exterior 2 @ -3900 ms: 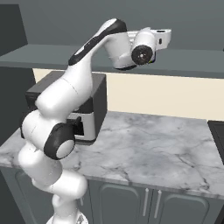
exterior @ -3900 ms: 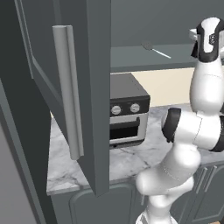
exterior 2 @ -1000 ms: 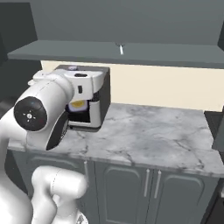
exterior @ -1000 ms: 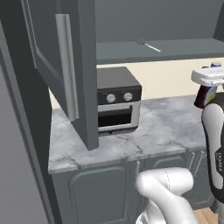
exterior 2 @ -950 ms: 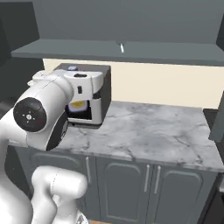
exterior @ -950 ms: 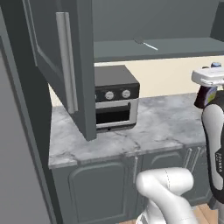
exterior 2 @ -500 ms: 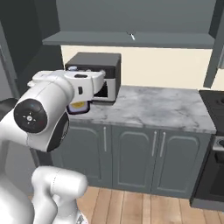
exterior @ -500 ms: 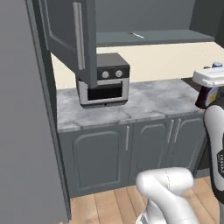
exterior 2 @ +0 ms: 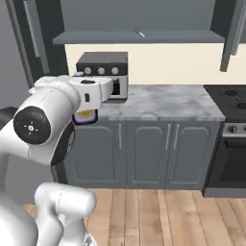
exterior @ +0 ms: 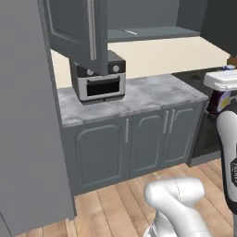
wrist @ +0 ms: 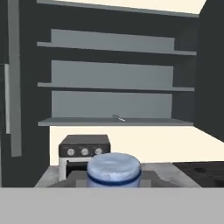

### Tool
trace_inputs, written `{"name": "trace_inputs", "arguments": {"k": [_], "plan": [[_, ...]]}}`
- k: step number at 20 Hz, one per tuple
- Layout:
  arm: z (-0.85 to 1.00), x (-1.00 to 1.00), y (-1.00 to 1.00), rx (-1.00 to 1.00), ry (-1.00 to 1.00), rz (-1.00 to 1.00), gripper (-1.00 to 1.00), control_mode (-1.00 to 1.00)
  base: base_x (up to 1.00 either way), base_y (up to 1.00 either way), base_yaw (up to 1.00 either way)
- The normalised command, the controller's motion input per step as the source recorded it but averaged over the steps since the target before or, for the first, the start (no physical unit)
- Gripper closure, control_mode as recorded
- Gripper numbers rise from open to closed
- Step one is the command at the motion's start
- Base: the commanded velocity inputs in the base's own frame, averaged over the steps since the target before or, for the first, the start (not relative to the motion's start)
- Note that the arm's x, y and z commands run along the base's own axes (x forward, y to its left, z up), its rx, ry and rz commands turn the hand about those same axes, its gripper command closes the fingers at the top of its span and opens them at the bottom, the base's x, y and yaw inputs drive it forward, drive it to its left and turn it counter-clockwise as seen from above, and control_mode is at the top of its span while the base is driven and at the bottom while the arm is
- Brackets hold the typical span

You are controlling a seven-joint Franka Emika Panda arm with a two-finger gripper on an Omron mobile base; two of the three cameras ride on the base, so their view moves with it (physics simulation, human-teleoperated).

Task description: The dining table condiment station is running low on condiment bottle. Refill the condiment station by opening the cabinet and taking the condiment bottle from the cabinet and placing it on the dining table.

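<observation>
1. The toaster oven [exterior: 98, 81] on the marble worktop [exterior: 139, 95] served as the landmark; the gripper [exterior 2: 85, 115] hung in front of it and to its left in the right base view, well short of the worktop edge.
2. The gripper was clamped narrowly on the condiment bottle [exterior 2: 85, 116], whose dark body and pale label peeked out below the white hand; the finger pads themselves were hidden by the hand.
3. In the left base view the bottle [exterior: 221, 99] sat at the right edge of the picture, far right of the toaster oven, partly cut off by the frame and capped by the white hand above it.
4. The hand view showed the bottle's lilac cap [wrist: 114, 168] from above, low in the picture, just below and right of the toaster oven [wrist: 83, 151]; the bottle's body was hidden beneath the cap.
5. The cabinet [wrist: 116, 78] stood open above the toaster oven, its shelves bare apart from a small pale speck on the lowest one, too small to make out.
6. The cabinet door [exterior: 76, 28] swung outward directly above and in front of the toaster oven, overlapping its top; the door's upper part was cut off.
7. A stove [exterior 2: 233, 117] stood right of the worktop, partly out of frame.
</observation>
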Motion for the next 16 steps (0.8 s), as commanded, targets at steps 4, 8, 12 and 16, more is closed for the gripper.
{"name": "trace_inputs", "arguments": {"k": [4,8,12,16], "plan": [[0.00,0.00,0.00,0.00,0.00,0.00,1.00,1.00,0.00,0.41,-0.56],[0.00,0.00,0.00,0.00,0.00,0.00,1.00,1.00,0.00,0.47,-0.65],[0.00,0.00,0.00,0.00,0.00,0.00,1.00,1.00,0.00,0.53,-0.68],[0.00,0.00,0.00,0.00,0.00,0.00,1.00,1.00,0.00,0.61,-0.69]]}}
